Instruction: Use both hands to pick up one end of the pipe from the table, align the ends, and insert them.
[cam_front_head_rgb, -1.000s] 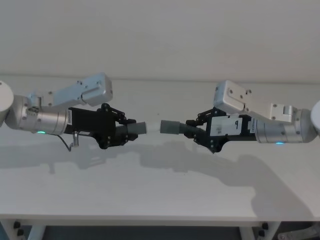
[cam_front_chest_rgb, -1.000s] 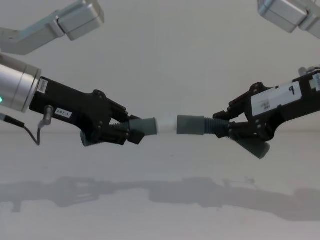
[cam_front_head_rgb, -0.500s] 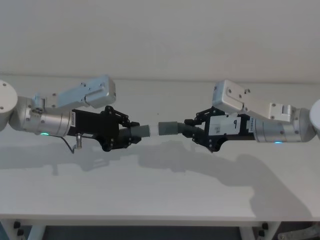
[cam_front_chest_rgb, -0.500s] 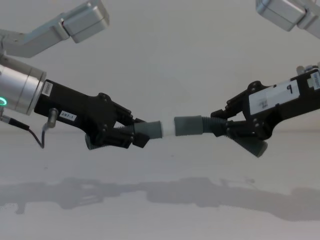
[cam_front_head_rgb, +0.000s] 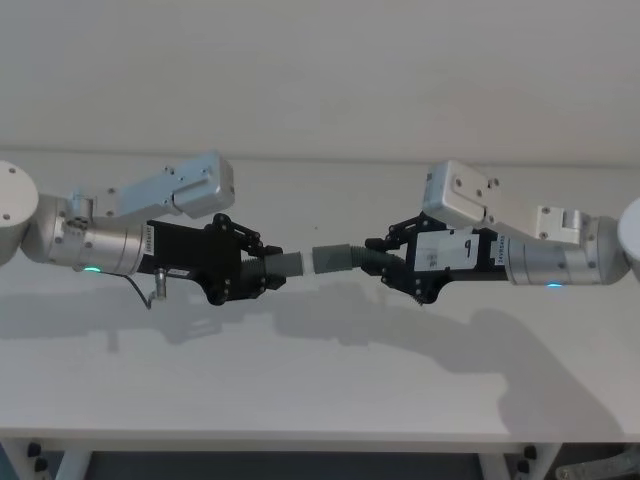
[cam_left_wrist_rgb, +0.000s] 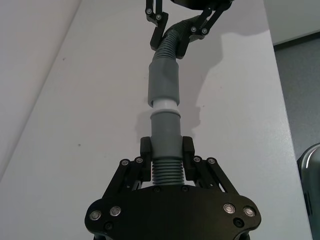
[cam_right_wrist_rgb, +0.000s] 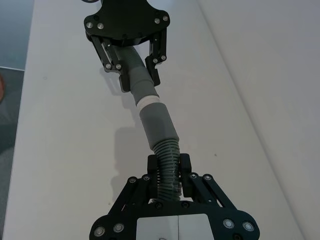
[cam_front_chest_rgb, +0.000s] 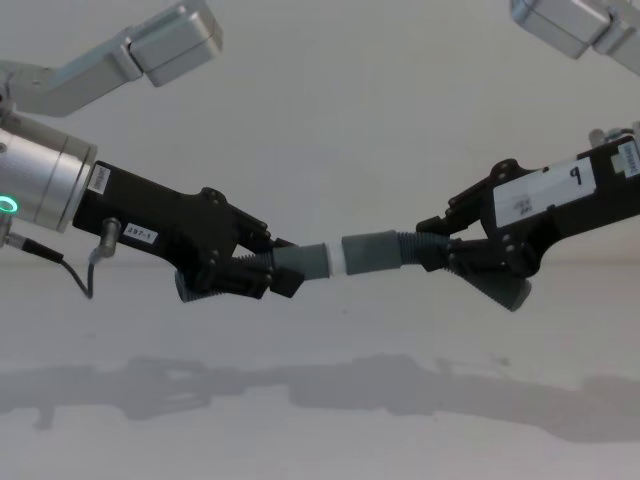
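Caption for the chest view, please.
Left gripper and right gripper hold pipe pieces above the table, whitish tip entering the sleeve.

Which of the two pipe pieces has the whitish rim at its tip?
The pipe piece held by the left gripper: its sleeve ends in a whitish rim. The right gripper's piece ends in a plain grey sleeve.

Two dark grey pipe pieces hang above the table (cam_front_chest_rgb: 320, 420), roughly level. The left piece (cam_front_chest_rgb: 300, 261) shows a whitish rim (cam_front_chest_rgb: 337, 258) entering the right piece's (cam_front_chest_rgb: 385, 249) blue-grey sleeve; ribbed parts sit behind both sleeves.
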